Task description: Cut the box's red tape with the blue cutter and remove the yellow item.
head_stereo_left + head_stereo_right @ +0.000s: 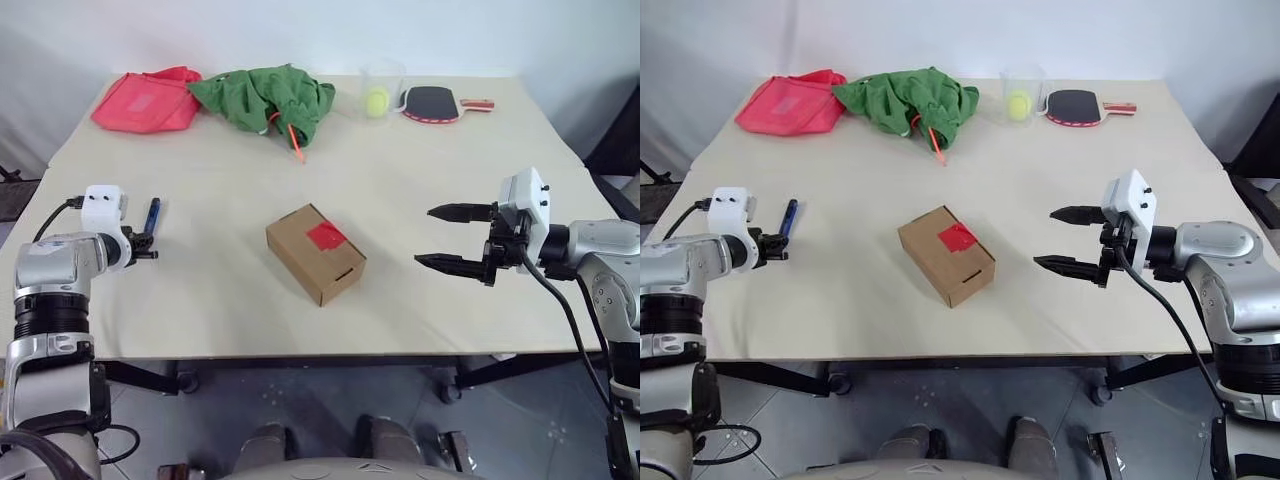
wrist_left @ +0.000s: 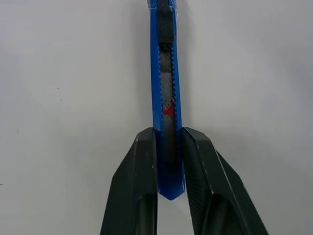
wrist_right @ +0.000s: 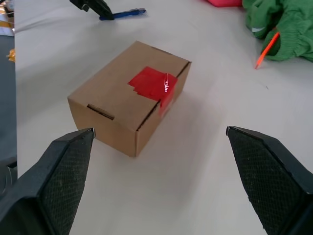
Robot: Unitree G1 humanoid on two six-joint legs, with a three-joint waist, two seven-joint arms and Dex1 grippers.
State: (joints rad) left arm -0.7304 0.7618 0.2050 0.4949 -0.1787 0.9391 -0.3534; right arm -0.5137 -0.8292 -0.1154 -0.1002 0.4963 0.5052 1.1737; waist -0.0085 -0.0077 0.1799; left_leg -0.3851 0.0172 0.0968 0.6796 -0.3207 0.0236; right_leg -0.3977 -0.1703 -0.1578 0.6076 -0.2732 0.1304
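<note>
The brown cardboard box [image 1: 315,253] lies closed in the middle of the table, with a square of red tape [image 1: 326,236] over its lid edge. At the table's left, my left gripper [image 1: 148,247] is shut on the near end of the blue cutter [image 2: 166,88], and the cutter points away along the tabletop. My right gripper [image 1: 426,236] hovers open to the right of the box, jaws wide and facing it. The yellow item is visible.
Along the far edge lie a pink-red cloth bag [image 1: 148,100], a green cloth [image 1: 268,98] with a thin orange-red stick [image 1: 295,140], a clear cup holding a yellow-green ball [image 1: 377,101], and a paddle [image 1: 432,103].
</note>
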